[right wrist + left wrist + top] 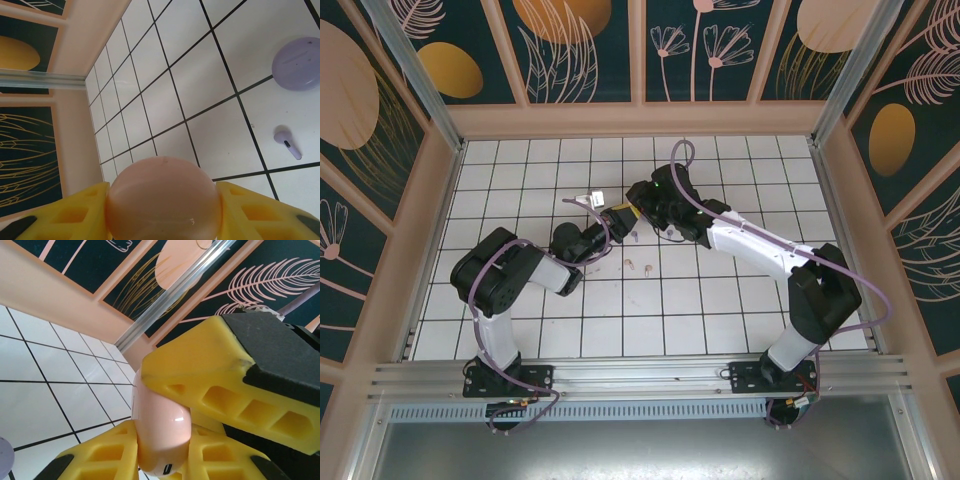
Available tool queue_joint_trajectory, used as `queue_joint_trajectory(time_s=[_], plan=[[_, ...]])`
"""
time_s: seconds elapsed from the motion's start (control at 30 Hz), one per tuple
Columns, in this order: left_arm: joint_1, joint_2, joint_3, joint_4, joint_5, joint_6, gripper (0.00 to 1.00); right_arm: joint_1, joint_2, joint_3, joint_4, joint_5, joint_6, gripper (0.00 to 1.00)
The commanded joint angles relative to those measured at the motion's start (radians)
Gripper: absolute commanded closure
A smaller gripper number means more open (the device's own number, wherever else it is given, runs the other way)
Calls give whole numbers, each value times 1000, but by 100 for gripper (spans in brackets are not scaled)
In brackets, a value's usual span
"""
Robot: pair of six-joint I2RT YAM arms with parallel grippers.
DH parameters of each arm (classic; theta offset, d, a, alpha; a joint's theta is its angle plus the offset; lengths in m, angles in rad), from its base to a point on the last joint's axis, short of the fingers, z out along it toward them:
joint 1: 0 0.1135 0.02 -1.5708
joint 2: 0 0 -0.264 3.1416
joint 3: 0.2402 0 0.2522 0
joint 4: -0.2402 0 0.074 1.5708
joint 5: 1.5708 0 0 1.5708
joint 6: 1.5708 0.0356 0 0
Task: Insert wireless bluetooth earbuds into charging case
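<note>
The white tiled worktop [740, 320] carries everything, and the two arms reach in from its near edge to meet over its middle, a little toward the far edge.

There the left gripper [160, 460] is clamped tight on the smooth, rounded pale pink plastic charging case [160, 425], its yellow fingers pressing the case from both sides. The small port end of the case points down in the left wrist view. The right gripper [165, 215] grips the same case, which sits snug between its two yellow fingers in the right wrist view. So the case is held off the tiles by both grippers at once. I cannot tell from these views whether its lid is open.

A round lilac disc-shaped charging case [296, 64] lies flat on the worktop beyond the right gripper. Near it, but apart from it, lies one tiny lilac stemmed earbud [287, 142] on its side.

Two tiny pale pink stemmed earbuds [630, 263] lie loose on the tiles, close together, on the near side of the meeting grippers and around the middle of the worktop.

By my reading the task has hardly begun. No earbud sits in any case, and the two-handed hold looks like preparation for opening the pink case. Every insertion remains to be done.
</note>
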State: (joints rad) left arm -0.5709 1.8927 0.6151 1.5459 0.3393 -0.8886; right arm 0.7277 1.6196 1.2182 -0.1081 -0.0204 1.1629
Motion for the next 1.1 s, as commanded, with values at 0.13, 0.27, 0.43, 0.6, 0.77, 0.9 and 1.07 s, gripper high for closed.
queue_joint_trajectory(time_s=[0.13,0.27,0.43,0.6,0.77,0.9,1.07], plan=[[2,-21,5,117,-37,-37,73,13,-43,-20,9,-24,20,66],[2,-23,6,118,-43,-38,63,14,-40,-20,11,-24,23,66],[2,-21,5,130,-49,-37,63,14,-38,-19,13,-30,24,66],[2,-10,14,148,-51,-46,77,16,-36,-22,18,-35,29,67],[0,-2,19,163,-37,-55,88,16,-40,-21,19,-35,30,66],[0,-4,16,166,-28,-62,99,15,-43,-16,26,-35,31,62],[0,-4,9,166,-21,-76,100,-7,-53,9,43,-40,10,29]])
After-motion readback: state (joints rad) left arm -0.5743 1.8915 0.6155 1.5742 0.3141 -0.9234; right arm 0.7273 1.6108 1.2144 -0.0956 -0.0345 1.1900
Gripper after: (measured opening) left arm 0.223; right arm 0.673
